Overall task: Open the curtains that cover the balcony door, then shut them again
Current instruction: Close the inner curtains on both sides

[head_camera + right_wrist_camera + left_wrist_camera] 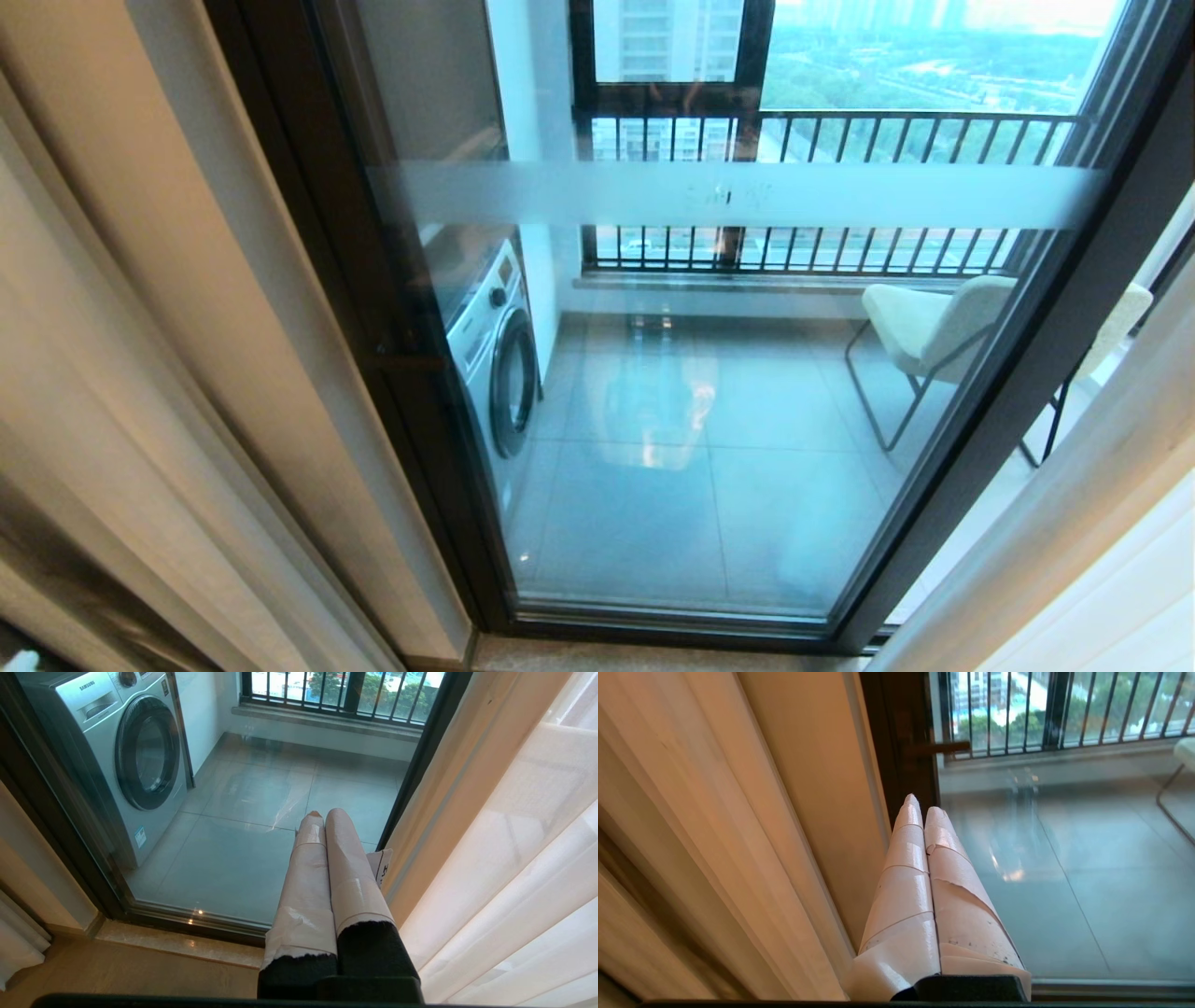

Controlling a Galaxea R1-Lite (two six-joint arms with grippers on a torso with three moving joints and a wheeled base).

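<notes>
The balcony door [709, 392] fills the middle of the head view: glass in a dark frame [392, 392], with a frosted band [747, 194] across it. The curtains hang gathered at both sides, beige and white folds on the left [140, 327] and on the right [1102, 523], leaving the glass uncovered. My left gripper [922, 805] is shut and empty, its taped fingers beside the left curtains [714, 812] and pointing at the door frame [906, 742]. My right gripper [324, 814] is shut and empty too, just left of the sheer right curtains [514, 858].
Behind the glass stand a washing machine [495, 345] on the left and a pale chair [934, 327] on the right, with a barred railing [840, 140] beyond. A stone threshold [177, 945] runs along the door's foot. A brown handle [943, 746] sticks out from the frame.
</notes>
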